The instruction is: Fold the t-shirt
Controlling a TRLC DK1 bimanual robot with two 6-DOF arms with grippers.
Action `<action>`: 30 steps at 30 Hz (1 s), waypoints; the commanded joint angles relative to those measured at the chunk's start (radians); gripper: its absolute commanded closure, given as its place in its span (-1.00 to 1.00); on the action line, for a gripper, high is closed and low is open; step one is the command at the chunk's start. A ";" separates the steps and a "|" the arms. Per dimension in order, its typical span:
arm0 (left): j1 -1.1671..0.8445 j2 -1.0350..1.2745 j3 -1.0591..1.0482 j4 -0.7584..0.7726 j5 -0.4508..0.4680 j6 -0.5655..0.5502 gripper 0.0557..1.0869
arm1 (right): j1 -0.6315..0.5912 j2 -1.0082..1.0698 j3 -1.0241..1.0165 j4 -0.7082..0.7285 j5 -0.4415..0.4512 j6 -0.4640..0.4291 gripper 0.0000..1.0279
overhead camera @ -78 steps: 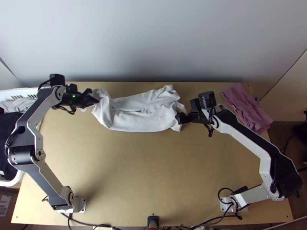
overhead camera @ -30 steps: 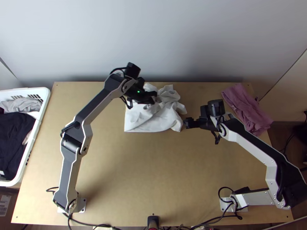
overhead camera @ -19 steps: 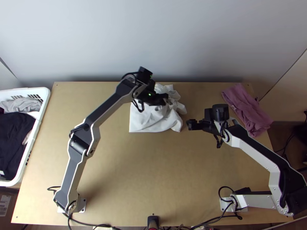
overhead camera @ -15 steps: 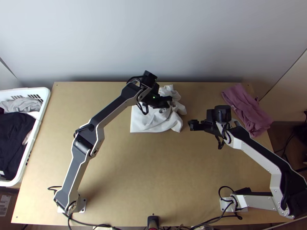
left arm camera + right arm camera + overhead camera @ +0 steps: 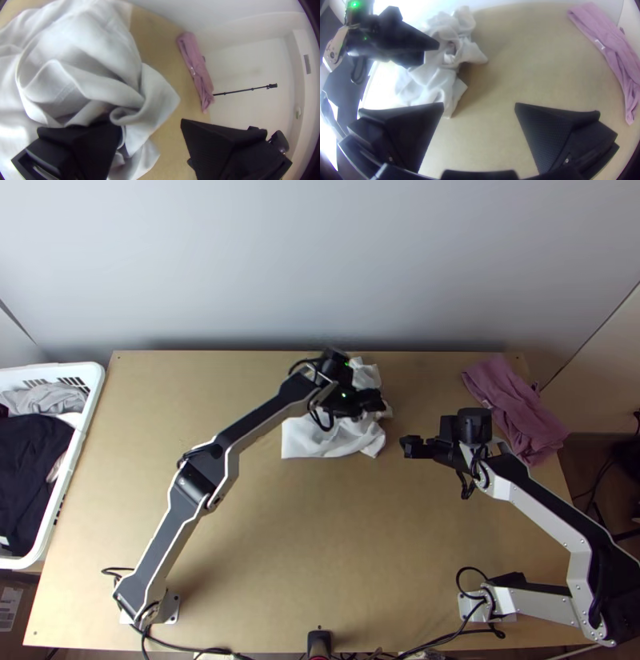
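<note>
In the top view my left gripper (image 5: 378, 401) is over the right part of the white t-shirt (image 5: 312, 440), which lies bunched near the table's back edge. My right gripper (image 5: 406, 446) stands to the right of the cloth, apart from it. In the left wrist view the left gripper (image 5: 151, 125) is open, one finger against the rumpled shirt (image 5: 76, 56), the other clear of it. The right wrist view has the right gripper (image 5: 479, 105) wide open with bare table between its fingers; the shirt (image 5: 433, 80) lies beyond.
A folded pink cloth (image 5: 516, 408) lies at the table's back right corner. A white basket (image 5: 92, 388) with dark and grey clothes stands at the left. Bare wood (image 5: 320, 540) stretches in front of the shirt.
My left gripper has swept right from the shirt's left end, and that end now lies over toward the right in a smaller bunch. My right gripper has backed away to the right.
</note>
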 commanded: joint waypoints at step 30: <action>0.013 -0.314 -0.217 -0.236 0.087 0.194 -0.92 | 0.087 -0.068 -0.033 0.034 -0.011 0.035 -0.93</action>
